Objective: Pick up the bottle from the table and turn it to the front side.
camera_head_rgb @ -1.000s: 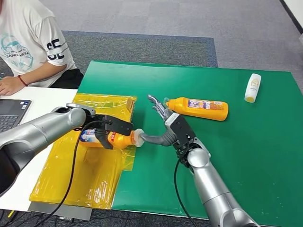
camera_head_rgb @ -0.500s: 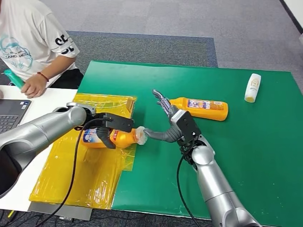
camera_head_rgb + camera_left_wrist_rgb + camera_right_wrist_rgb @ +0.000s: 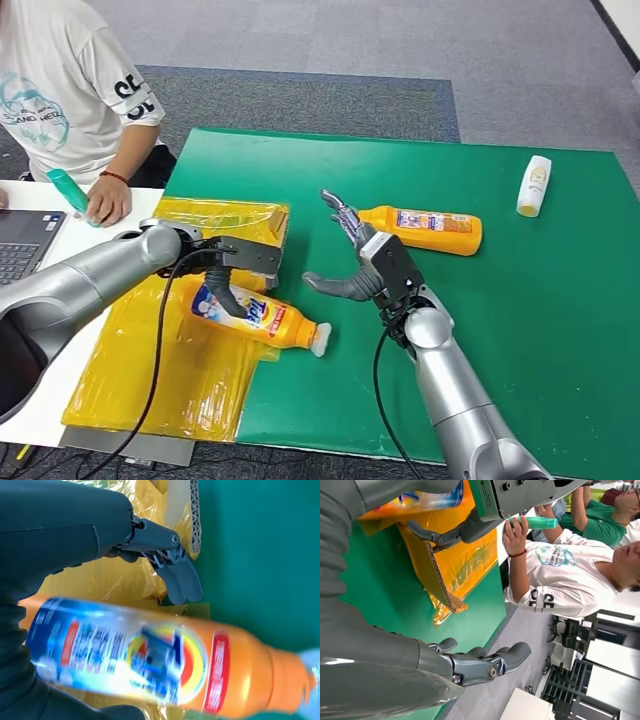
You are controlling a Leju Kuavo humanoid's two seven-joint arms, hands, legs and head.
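In the head view our left hand is open above the bottle, fingers clear of its body, and the colourful label is facing up; it is lying on its side across the edge of the yellow plastic sheet, cap over the green mat, probably so the front can be checked. Our right hand is hovering just beside the cap, not touching it, fingers spread and holding nothing, likely because it is standing ready to help the turn. A second orange bottle is lying farther back on the mat, and a small white bottle near the far right corner. A person is sitting at the white tabletop holding a green object. In the left wrist view the bottle is stretching across, blurred, its label showing, with our fingers above it. In the right wrist view our fingers are lying extended and apart over the mat.
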